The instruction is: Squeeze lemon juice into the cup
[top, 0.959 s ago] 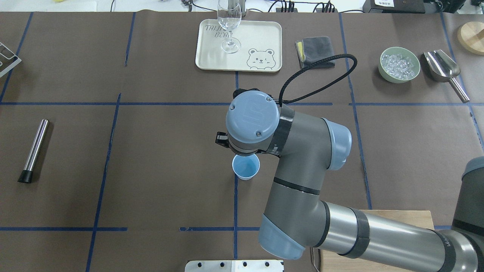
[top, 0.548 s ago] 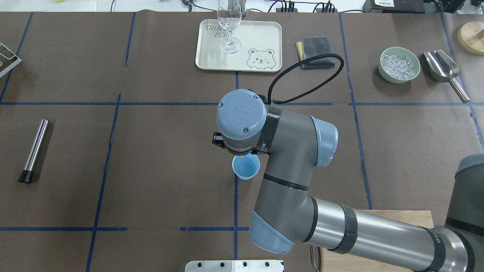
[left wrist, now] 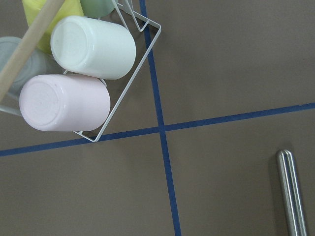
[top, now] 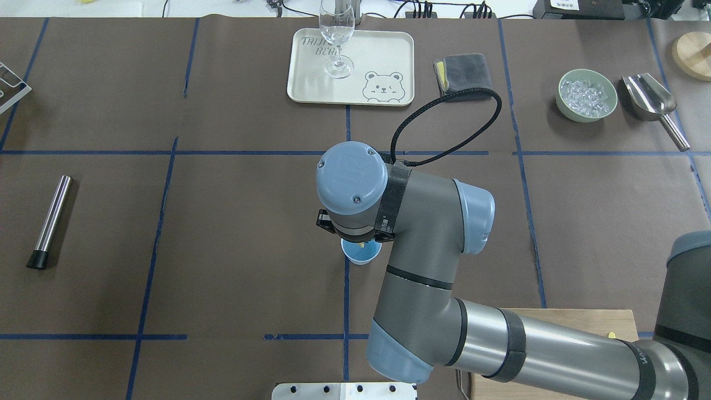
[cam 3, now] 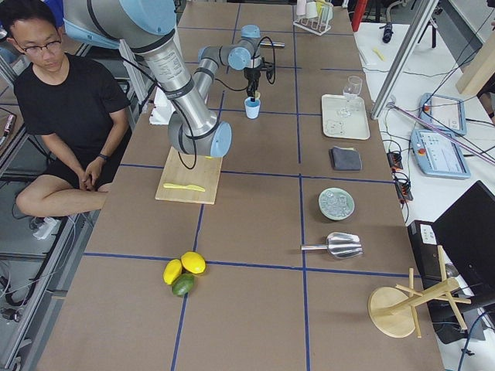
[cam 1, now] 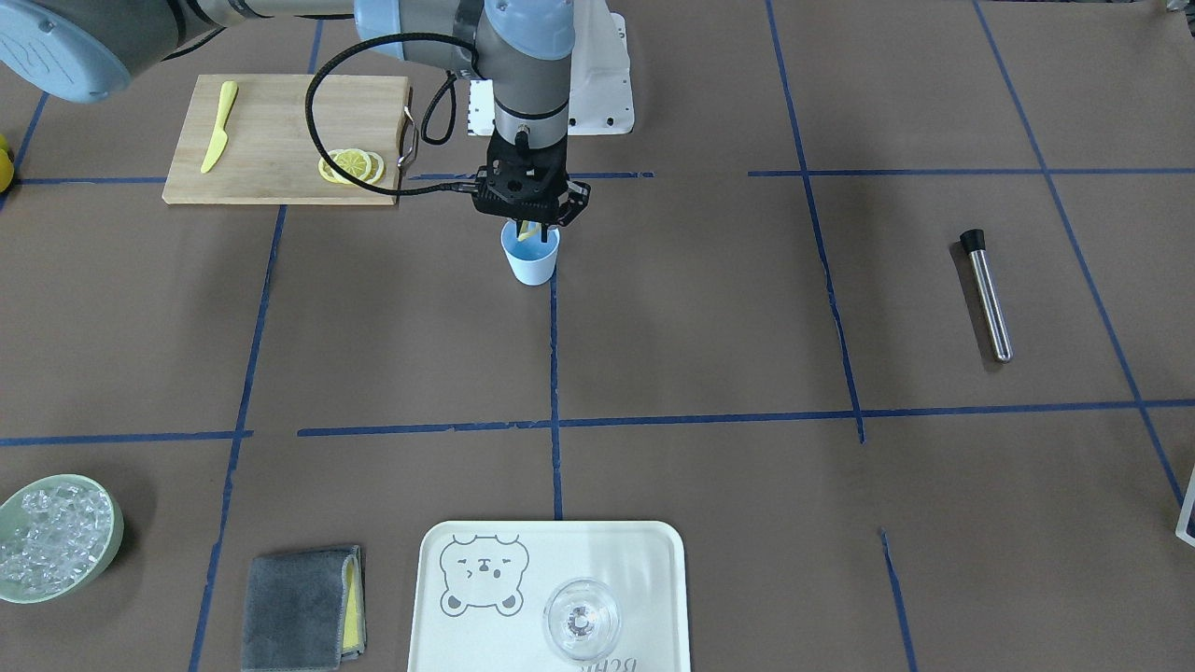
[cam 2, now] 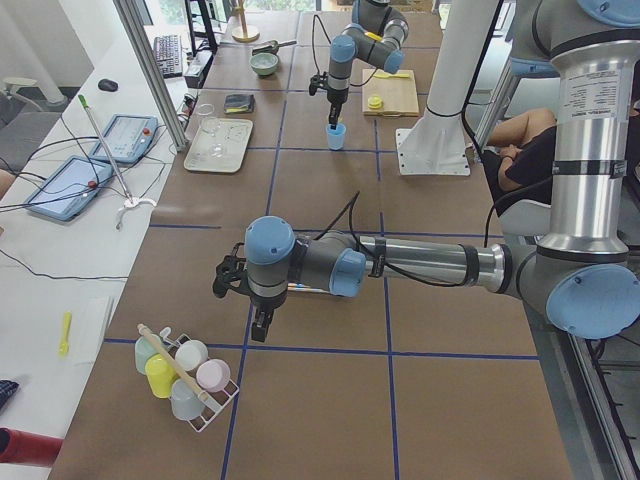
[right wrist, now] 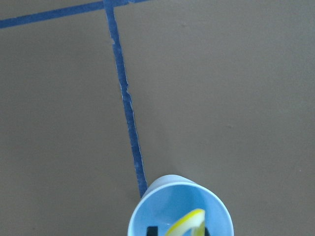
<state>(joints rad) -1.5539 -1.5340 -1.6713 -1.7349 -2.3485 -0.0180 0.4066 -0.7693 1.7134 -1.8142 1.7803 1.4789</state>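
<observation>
The light-blue cup [cam 1: 530, 259] stands on the brown table by a blue tape line. My right gripper [cam 1: 529, 224] points straight down over its mouth, opening around a folded lemon slice [cam 1: 527, 231] whose lower edge sits at the rim. In the right wrist view the lemon slice [right wrist: 188, 222] hangs inside the cup's mouth [right wrist: 162, 206]. In the overhead view the wrist hides most of the cup [top: 361, 256]. My left gripper [cam 2: 258, 322] shows only in the exterior left view, low over the table by a cup rack; it is open.
A wooden board [cam 1: 271, 112] holds several lemon slices [cam 1: 351, 166] and a yellow knife [cam 1: 217, 138]. There are also a tray [cam 1: 448, 635] with a glass [cam 1: 581, 616], an ice bowl [cam 1: 56, 537], a grey cloth [cam 1: 299, 607], a metal rod [cam 1: 988, 294], a scoop [top: 650, 97] and a cup rack [cam 2: 185, 375].
My right wrist has shifted slightly over the cup, hiding more of its mouth. The lemon slice now sits at the cup's rim.
</observation>
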